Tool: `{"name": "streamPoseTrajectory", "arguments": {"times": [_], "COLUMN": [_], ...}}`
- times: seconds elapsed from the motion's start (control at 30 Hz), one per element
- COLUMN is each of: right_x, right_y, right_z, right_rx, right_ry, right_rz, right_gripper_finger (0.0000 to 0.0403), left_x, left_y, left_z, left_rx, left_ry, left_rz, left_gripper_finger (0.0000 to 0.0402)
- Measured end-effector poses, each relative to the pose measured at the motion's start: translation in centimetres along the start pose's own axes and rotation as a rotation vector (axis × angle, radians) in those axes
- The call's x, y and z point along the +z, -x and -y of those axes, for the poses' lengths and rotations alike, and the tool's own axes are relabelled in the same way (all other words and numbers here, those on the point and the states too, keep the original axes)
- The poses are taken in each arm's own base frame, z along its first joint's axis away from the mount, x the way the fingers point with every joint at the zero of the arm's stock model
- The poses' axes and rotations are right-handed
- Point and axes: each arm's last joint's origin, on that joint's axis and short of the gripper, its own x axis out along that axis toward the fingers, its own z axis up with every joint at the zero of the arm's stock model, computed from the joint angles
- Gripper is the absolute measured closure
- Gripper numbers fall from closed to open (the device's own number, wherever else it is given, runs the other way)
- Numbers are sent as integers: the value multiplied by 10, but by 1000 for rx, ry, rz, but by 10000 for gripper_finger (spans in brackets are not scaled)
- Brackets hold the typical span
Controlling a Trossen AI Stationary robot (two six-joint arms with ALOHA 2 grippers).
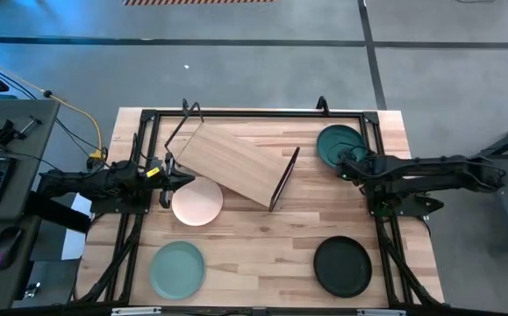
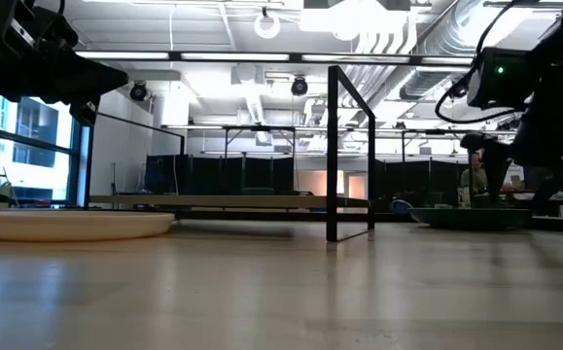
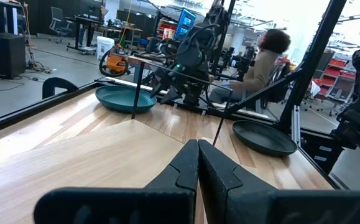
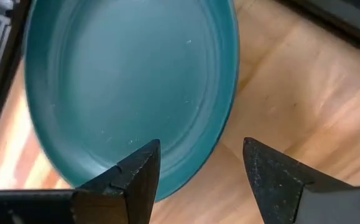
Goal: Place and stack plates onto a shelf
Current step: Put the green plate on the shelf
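At the table's near edge lie the mint green plate [image 1: 177, 268] and black plate [image 1: 342, 265], both apart from the arms. Mid-table, the left gripper [image 1: 168, 175], fingers together, hangs just beside the pink-cream plate [image 1: 196, 202] and shelf [image 1: 234, 162]. Farthest, the right gripper [image 4: 198, 180], fingers apart, straddles the teal plate [image 4: 124, 81] rim

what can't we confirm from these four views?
- Mint plate: high view only; outside the other views.
- Right pincer is open over the teal plate; whether its fingertips touch the rim is unclear.
- Left pincer is shut; the pink plate beside it is outside the left wrist view.
- Shelf: underside hidden.
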Motion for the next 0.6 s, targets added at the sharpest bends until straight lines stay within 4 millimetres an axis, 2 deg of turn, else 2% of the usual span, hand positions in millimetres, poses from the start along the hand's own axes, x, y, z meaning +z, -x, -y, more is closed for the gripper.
{"name": "streamPoseTrajectory", "arguments": {"times": [0.17, 0.37, 0.47, 0.6], "right_x": [0, -1, -2, -3], "right_y": [-8, -20, -27, -33], "right_z": [-1, -11, -13, -13], "right_rx": [-43, -31, -65, -106], "right_ry": [-11, -42, -27, -9], "right_rz": [37, 53, 51, 52], "right_gripper_finger": [194, 204, 235, 296], "left_x": [0, 0, 0, 0], "left_y": [0, 0, 0, 0], "left_z": [0, 0, 0, 0], "left_rx": [0, -1, -1, 0], "left_ry": [0, 0, 0, 0], "left_rz": [0, 0, 0, -1], "left_gripper_finger": [401, 401, 402, 401]}}
